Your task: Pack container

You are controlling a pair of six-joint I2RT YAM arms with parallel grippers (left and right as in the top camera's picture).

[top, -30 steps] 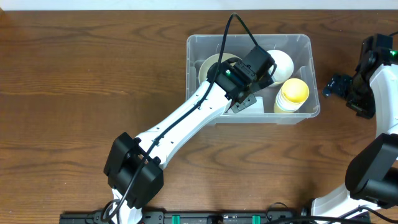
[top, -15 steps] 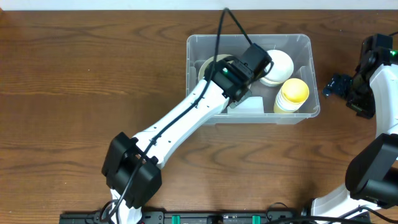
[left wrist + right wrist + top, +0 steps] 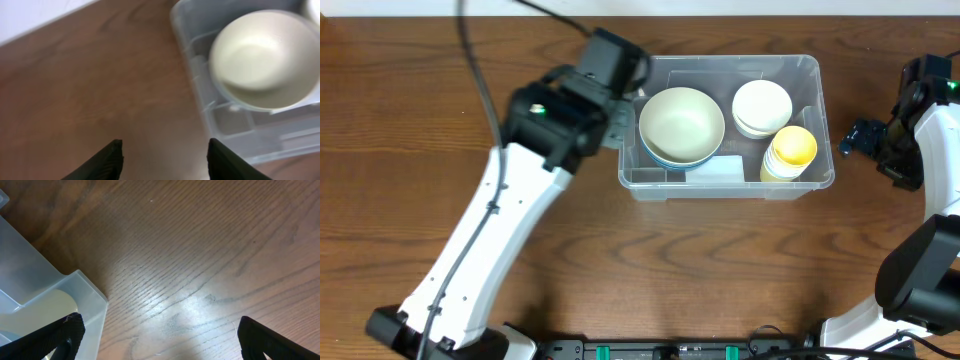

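The clear plastic container stands at the table's back right. Inside are a cream bowl nested in a blue bowl, a stack of white bowls and a stack of yellow cups. My left gripper is open and empty, just outside the container's left wall, above the bare wood. In the left wrist view the container and cream bowl lie to the right, blurred. My right gripper is open and empty, right of the container; the right wrist view shows the container's corner.
The brown wooden table spreads wide to the left of the container. The table's far edge and a white wall run along the top. A black rail lies along the front edge.
My left arm has lifted out of the container and swung left, past its left wall. The cream bowl stays inside, uncovered now. The right arm has not moved.
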